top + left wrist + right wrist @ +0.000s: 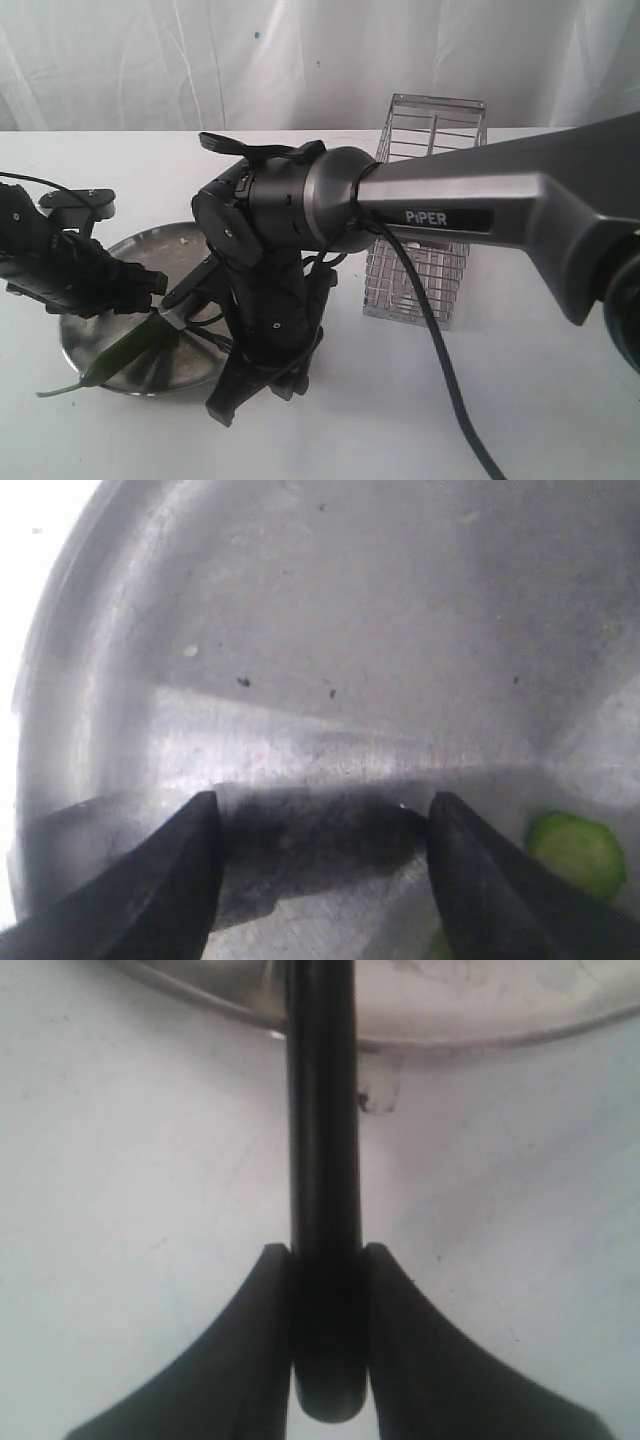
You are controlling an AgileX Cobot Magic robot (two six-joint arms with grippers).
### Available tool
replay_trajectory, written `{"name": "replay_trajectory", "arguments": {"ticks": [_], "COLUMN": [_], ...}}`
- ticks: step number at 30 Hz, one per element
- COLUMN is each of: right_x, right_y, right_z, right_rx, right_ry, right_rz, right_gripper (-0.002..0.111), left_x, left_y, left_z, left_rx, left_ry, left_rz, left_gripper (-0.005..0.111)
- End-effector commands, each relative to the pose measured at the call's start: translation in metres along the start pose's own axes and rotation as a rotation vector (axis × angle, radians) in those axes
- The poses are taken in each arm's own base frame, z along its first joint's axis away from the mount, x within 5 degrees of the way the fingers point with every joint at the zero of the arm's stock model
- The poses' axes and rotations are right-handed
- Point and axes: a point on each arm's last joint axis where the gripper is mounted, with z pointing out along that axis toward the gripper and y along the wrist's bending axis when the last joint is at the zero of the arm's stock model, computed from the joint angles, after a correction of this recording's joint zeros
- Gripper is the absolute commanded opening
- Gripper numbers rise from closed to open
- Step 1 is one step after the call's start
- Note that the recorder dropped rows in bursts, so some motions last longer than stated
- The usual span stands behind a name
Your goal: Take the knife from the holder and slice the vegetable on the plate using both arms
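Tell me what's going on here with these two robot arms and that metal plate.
The right gripper is shut on the knife by its dark handle, which reaches over the rim of the plate. The left gripper is down over the plate with its fingers apart and nothing visibly between them. The vegetable lies near the plate's front edge, and a cut green slice already sits beside the left gripper. The holder stands behind to the right, with no knife visible in it.

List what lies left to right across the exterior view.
Left claw over the plate → vegetable on the plate → right arm's wrist, reaching down at the plate's right edge → holder → the right arm's grey link running off the right side.
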Motion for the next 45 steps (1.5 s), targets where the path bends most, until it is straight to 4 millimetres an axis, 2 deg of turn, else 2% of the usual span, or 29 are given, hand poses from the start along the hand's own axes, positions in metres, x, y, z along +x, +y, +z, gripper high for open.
{"name": "replay_trajectory", "arguments": {"ticks": [1,6,16,24,28,32,36,42,45], "right_x": [0.002,0.002,0.002,0.002,0.002,0.002,0.004,0.005,0.005], "right_y": [-0.001,-0.001,-0.001,0.0,0.0,0.0,0.0,0.0,0.0], "right_z": [0.001,0.001,0.001,0.001,0.001,0.001,0.001,0.0,0.0], "right_rx": [0.005,0.005,0.005,0.004,0.003,0.003,0.0,-0.001,0.003], "right_ry": [0.018,0.014,0.014,0.016,0.018,0.02,0.041,0.044,0.044], "right_rz": [-0.001,-0.001,-0.001,0.0,0.0,0.0,0.003,0.003,0.001], "right_gripper": [0.0,0.0,0.0,0.0,0.0,0.0,0.0,0.0,0.0], "left_x": [0.008,-0.001,-0.004,0.003,0.019,0.024,0.019,0.007,0.006], "left_y": [-0.002,-0.005,-0.006,-0.023,-0.021,-0.02,-0.022,-0.025,-0.025], "left_z": [-0.01,-0.032,-0.034,-0.009,0.011,0.014,0.002,-0.033,-0.049], "left_rx": [0.017,0.029,0.035,0.04,0.031,0.029,0.036,0.054,0.052], "left_ry": [0.053,-0.031,-0.066,-0.043,0.088,0.144,0.113,0.011,0.012], "left_rz": [-0.021,-0.014,-0.035,0.018,0.033,0.049,0.062,0.09,0.125], "left_gripper": [0.064,0.064,0.064,0.064,0.064,0.064,0.064,0.064,0.064]}}
